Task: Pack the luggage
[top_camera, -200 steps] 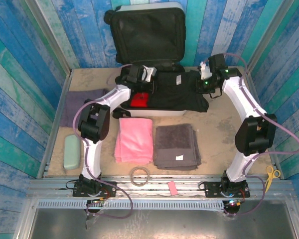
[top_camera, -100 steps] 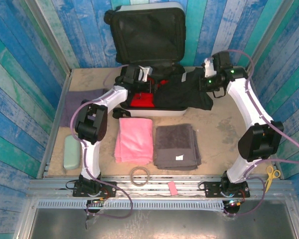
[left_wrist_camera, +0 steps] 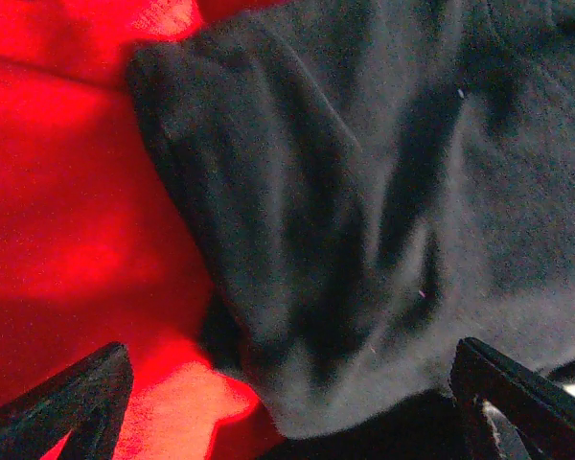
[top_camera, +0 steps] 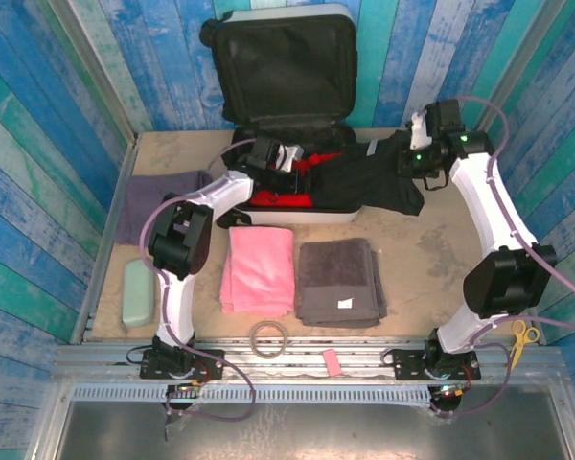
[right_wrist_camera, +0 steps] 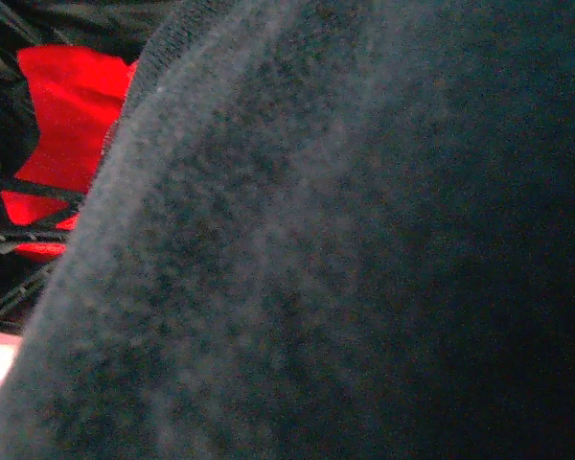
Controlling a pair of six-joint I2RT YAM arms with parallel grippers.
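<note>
Presently, one open luggage (top_camera: 283, 72), one black garment (top_camera: 379, 182), left gripper (left_wrist_camera: 289, 402) spread wide, right gripper (top_camera: 409, 165) clamped on it.

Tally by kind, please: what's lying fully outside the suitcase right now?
Cloths: 3 (purple cloth, pink towel, grey towel)
Mint case: 1
Tape ring: 1
Pink block: 1
Scissors: 1
Total: 7

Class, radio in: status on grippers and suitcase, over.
Left gripper open over suitcase. Right gripper shut on black garment. Suitcase open, lid upright; garment drapes over its right edge.
</note>
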